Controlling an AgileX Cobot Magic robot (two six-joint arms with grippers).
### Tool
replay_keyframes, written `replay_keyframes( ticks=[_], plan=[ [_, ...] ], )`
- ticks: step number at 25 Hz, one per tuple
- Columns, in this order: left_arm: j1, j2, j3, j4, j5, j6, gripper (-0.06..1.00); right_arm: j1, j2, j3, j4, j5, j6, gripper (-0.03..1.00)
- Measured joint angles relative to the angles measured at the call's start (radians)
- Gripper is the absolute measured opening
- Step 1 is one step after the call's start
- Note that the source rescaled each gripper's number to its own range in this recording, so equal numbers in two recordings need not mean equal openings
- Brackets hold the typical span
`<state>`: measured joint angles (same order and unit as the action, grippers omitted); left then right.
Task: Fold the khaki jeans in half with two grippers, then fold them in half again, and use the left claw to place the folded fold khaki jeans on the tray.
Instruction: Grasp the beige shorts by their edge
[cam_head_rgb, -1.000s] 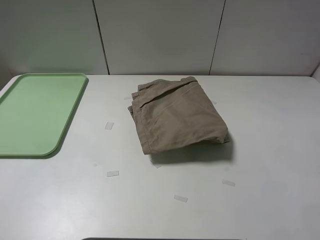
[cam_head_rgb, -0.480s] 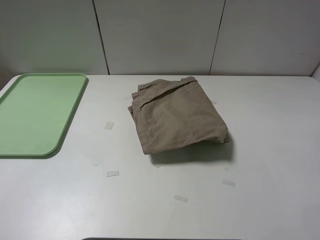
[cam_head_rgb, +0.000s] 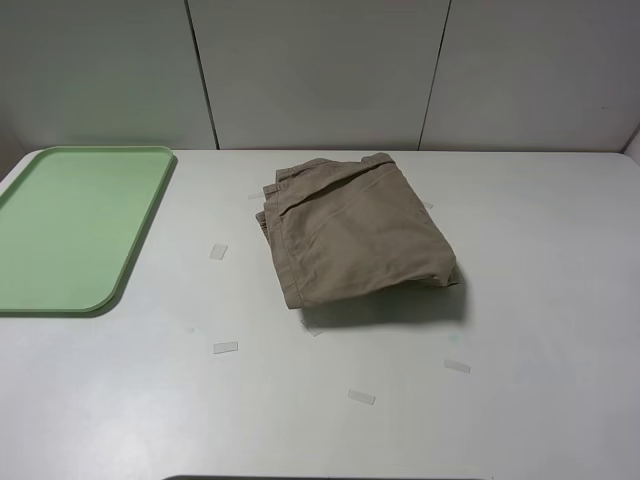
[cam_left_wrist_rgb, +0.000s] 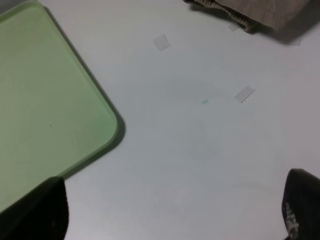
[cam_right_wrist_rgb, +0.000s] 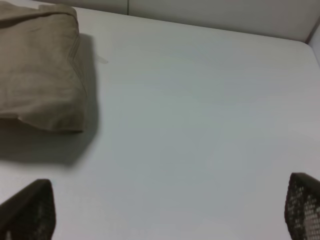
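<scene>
- Nothing has shifted since the frame one second back: the khaki jeans (cam_head_rgb: 355, 232) lie where they lay, and the tray (cam_head_rgb: 70, 230) has not moved either.
- You see the khaki jeans folded into a compact, roughly square bundle. They rest on the white table (cam_head_rgb: 540, 300) near its middle, a little toward the back wall panels (cam_head_rgb: 310, 70).
- Stacked layer edges show along the bundle's left side, and its front right corner is lifted, with a dark shadow under the near edge.
- The mint-green tray sits at the table's left end, well apart from the jeans. The jeans are not on it.
- Your left gripper (cam_left_wrist_rgb: 176, 210) hovers in front of the tray and the jeans. Its fingers (cam_left_wrist_rgb: 42, 212) stand wide apart, holding nothing.
- Your right gripper (cam_right_wrist_rgb: 167, 210) hangs over the table to the right of the bundle (cam_right_wrist_rgb: 37, 70). Its fingers (cam_right_wrist_rgb: 302, 207) are also spread wide and hold nothing.
- Small pale tape strips (cam_head_rgb: 225, 348) dot the table to the left of the jeans and in front of them.
</scene>
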<state>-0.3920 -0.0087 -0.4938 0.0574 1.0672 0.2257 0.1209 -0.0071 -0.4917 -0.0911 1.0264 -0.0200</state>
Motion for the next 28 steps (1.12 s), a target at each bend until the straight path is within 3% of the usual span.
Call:
replay_keyframes(
  ticks=[13, 20, 28],
  plan=[
    [0.0, 0.0, 0.0, 0.0, -0.016, 0.0, 0.85, 0.0, 0.0, 0.0, 0.0, 0.0, 0.001, 1.0],
    [0.0, 0.0, 0.0, -0.04, -0.024, -0.01, 0.85, 0.0, 0.0, 0.0, 0.0, 0.0, 0.001, 1.0],
    [0.0, 0.314, -0.103, -0.04, -0.176, -0.163, 0.84, 0.0, 0.0, 0.0, 0.0, 0.0, 0.001, 1.0]
  ],
)
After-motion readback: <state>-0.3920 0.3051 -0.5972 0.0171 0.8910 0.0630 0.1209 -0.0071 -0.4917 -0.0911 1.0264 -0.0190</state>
